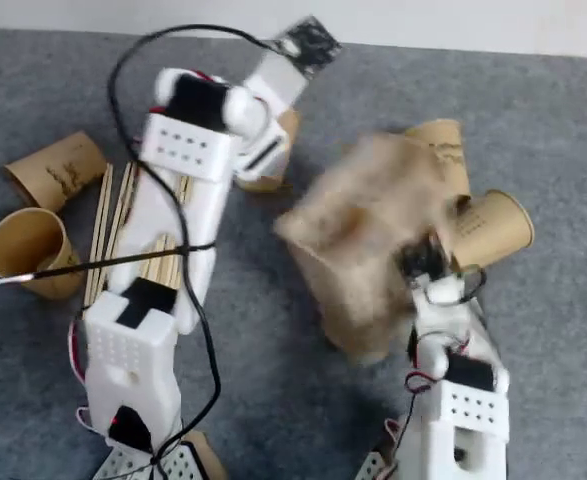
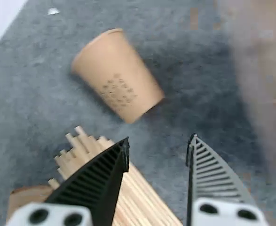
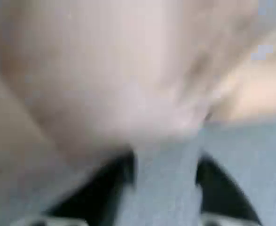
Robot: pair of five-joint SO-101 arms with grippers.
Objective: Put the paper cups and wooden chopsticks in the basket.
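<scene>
A tan basket (image 1: 358,235) sits smeared at mid-table, and it also looms close in front of my right gripper (image 3: 166,162), whose black fingers stand open over grey carpet. This gripper (image 1: 423,262) is at the basket's near right edge. My left gripper (image 2: 159,140) is open above the carpet, just short of a paper cup (image 2: 116,77) lying on its side. The same cup (image 1: 263,183) peeks out beneath the left gripper (image 1: 265,155). Wooden chopsticks (image 1: 121,225) lie in a bundle on the left, partly under the left arm; their ends (image 2: 88,153) are below my left finger.
Two more paper cups (image 1: 55,168) (image 1: 28,250) lie at the far left. Another two (image 1: 441,140) (image 1: 495,230) rest against the basket's right side. A black cable (image 1: 133,75) loops over the left arm. The grey carpet ends at a pale wall at the back.
</scene>
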